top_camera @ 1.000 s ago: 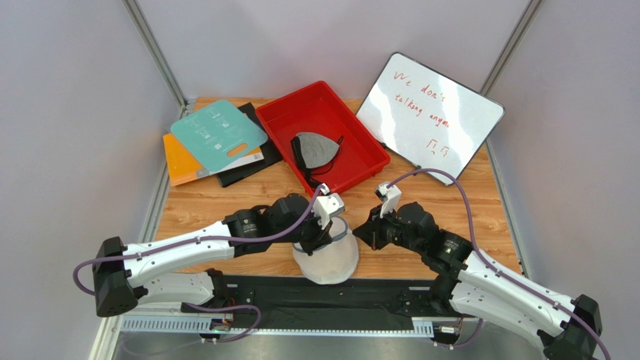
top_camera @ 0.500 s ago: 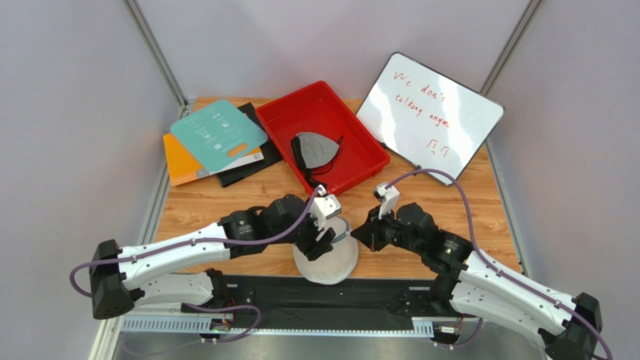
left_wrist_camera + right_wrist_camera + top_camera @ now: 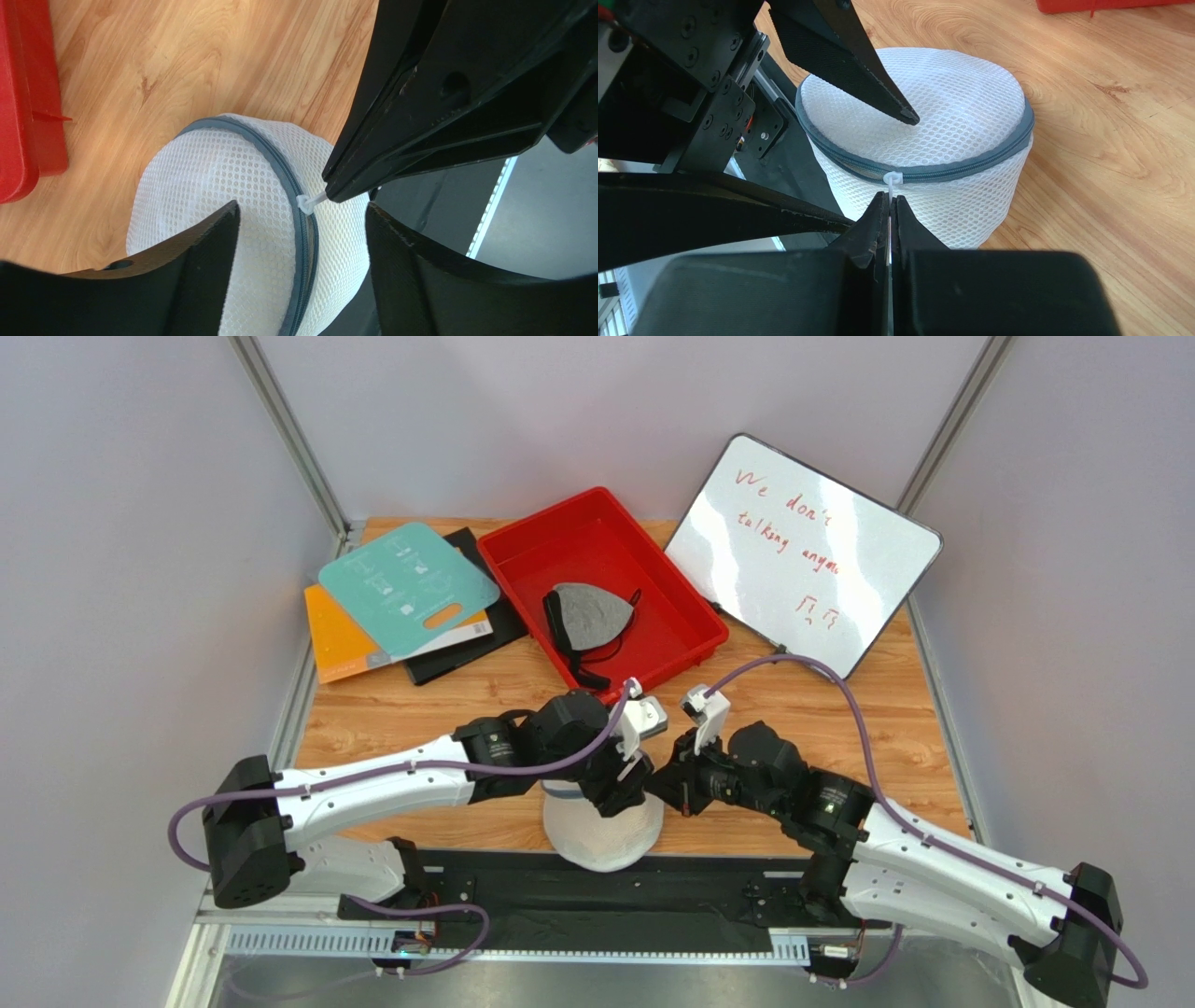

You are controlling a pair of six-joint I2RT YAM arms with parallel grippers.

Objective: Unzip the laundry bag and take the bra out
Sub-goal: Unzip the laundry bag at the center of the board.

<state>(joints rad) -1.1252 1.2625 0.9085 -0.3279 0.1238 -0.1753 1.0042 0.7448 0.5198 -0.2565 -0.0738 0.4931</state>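
Laundry bag [image 3: 603, 829]: at 6 o'clock on the table [image 3: 407, 714], against the near edge. Grey zipper band [image 3: 969, 166] shows no clear opening.

Right gripper [image 3: 889, 204]: pressed together, pinching the white zipper pull [image 3: 892, 180].

Left gripper [image 3: 300, 210]: spread, straddling the dome, with one fingertip [image 3: 906, 115] on the mesh top.

Bra: not visible, presumably inside the bag.

Step in hand: run the pull round the rim.
- Keep the drag tangent to the band's curve and low.
- Let the left fingers pin the dome so it does not turn or lift.
- The tab is thin and could slip out.

At 12 o'clock: red tray [image 3: 561, 532] holding a grey mask [image 3: 586, 613], which is not the target.
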